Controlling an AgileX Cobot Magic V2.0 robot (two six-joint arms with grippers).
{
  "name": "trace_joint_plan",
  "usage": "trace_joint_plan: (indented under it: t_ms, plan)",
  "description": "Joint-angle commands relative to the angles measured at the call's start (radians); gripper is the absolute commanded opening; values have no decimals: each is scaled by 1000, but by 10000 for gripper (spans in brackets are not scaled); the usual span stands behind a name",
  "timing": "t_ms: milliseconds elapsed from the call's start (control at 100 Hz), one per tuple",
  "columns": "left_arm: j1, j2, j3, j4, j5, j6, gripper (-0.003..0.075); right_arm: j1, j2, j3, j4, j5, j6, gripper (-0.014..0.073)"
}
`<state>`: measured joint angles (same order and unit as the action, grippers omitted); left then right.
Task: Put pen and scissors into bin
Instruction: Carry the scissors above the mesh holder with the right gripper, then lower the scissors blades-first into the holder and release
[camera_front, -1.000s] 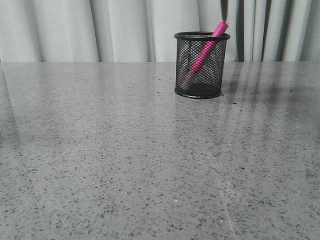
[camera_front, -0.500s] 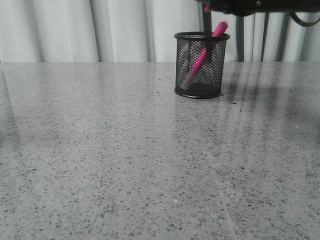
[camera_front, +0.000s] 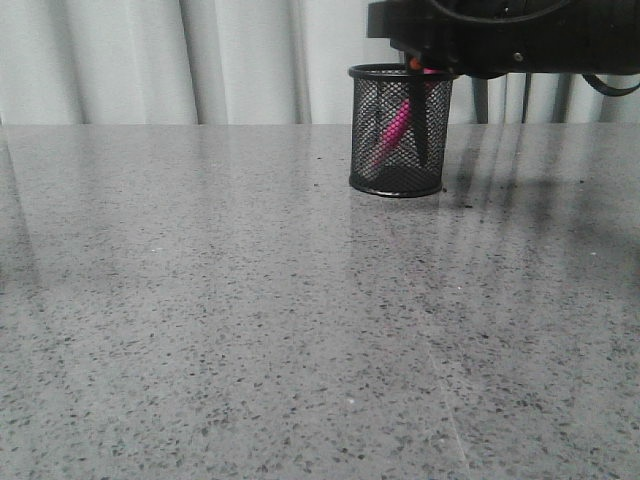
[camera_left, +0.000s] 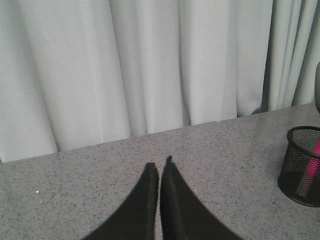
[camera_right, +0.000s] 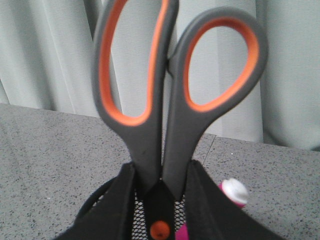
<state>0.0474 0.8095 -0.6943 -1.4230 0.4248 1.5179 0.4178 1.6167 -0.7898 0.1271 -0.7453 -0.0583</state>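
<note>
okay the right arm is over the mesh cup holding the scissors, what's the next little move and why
Open the right hand. It grips the scissors at the pivot, handles up, blades already down inside the bin beside the pen. Releasing now should drop them in; the left hand is idle, away from the bin.

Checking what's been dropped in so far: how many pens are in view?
1. The pen leans inside the bin, beside the scissors held by the right gripper. Another lying low in the bin could be hidden.
</note>
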Motion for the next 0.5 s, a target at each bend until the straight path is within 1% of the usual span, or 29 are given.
trace_joint_plan:
  t_ms: [0, 70, 140, 360, 430, 490]
  plan:
    - [-8, -6, -26, -43, 3, 0, -19, -3, -41, -23, -2, -87, 0, -73]
    - [-8, -6, -26, -43, 3, 0, -19, -3, -41, -21, -2, -82, 0, -45]
    - [-8, -6, -26, -43, 3, 0, -19, -3, -41, -21, -2, -82, 0, 2]
    - [-8, -6, -26, -43, 3, 0, -19, -3, -41, -21, -2, -80, 0, 198]
    - [-8, -6, -26, -43, 3, 0, -19, -3, -43, -18, -2, -83, 0, 232]
    - [-8, -6, -26, -43, 3, 0, -19, -3, -45, -9, -2, -93, 0, 237]
